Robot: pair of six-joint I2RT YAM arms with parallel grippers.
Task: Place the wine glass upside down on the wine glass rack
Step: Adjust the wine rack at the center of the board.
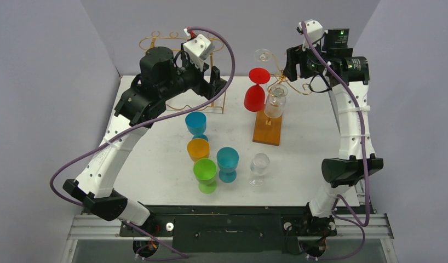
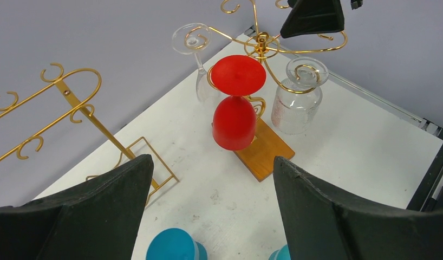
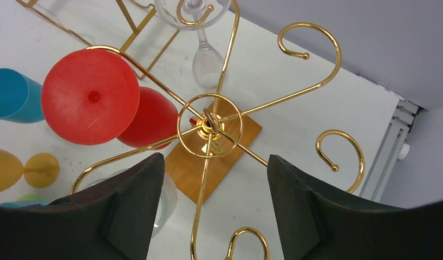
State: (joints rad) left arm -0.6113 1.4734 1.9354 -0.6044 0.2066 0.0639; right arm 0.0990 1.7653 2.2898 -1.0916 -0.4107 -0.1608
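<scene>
The gold wine glass rack [image 1: 267, 130] stands on a wooden base at the back middle. Three glasses hang upside down on it: a red one [image 1: 256, 90], a clear one [image 1: 275, 101] and a slim clear one [image 1: 262, 55]. My right gripper [image 1: 292, 63] hovers open just above the rack's hub [image 3: 209, 125], a gold arm showing below its empty jaws [image 3: 215, 162]. Left of the rack, my left gripper [image 1: 215, 76] is open and empty [image 2: 213, 162], facing the red glass [image 2: 235, 122]. An upright clear wine glass [image 1: 259, 164] stands on the table in front.
Blue [image 1: 196, 123], orange [image 1: 199, 149], green [image 1: 205, 172] and teal [image 1: 228, 161] glasses stand upright in a cluster at mid-table. A second gold rack [image 2: 73, 97] stands at the back left, under my left arm. Grey walls close in the back and sides.
</scene>
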